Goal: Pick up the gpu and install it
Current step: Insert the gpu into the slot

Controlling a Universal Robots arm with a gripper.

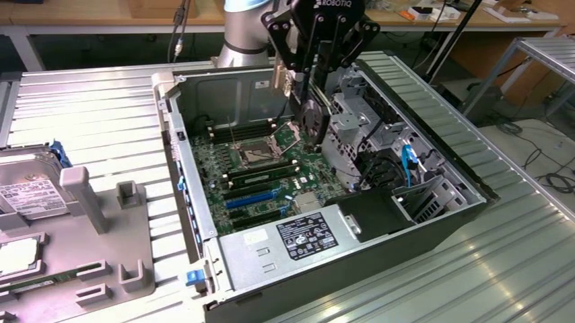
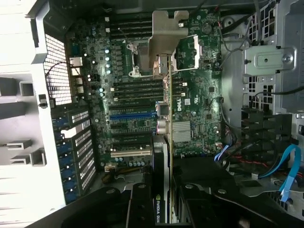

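Now gpu [image 1: 312, 121] hangs upright, edge down, over the mobo [image 1: 256, 168] inside the open PC case [image 1: 431, 229], near the CPU socket [image 1: 254, 155]. Gripper [image 1: 303, 86] clamped on its top edge. Hard drive [image 1: 23, 195] lies well apart, exterior view's left.

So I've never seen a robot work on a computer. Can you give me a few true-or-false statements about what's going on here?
1. The fingers are gripping the gpu. True.
2. The computer case is closed up. False: its side is open and the motherboard shows.
3. The gpu is seated in one of the expansion slots. False: it hangs in the fingers over the motherboard, apart from the slots.
4. A grey hard drive with a white label lies outside the case, at the exterior view's left. True.
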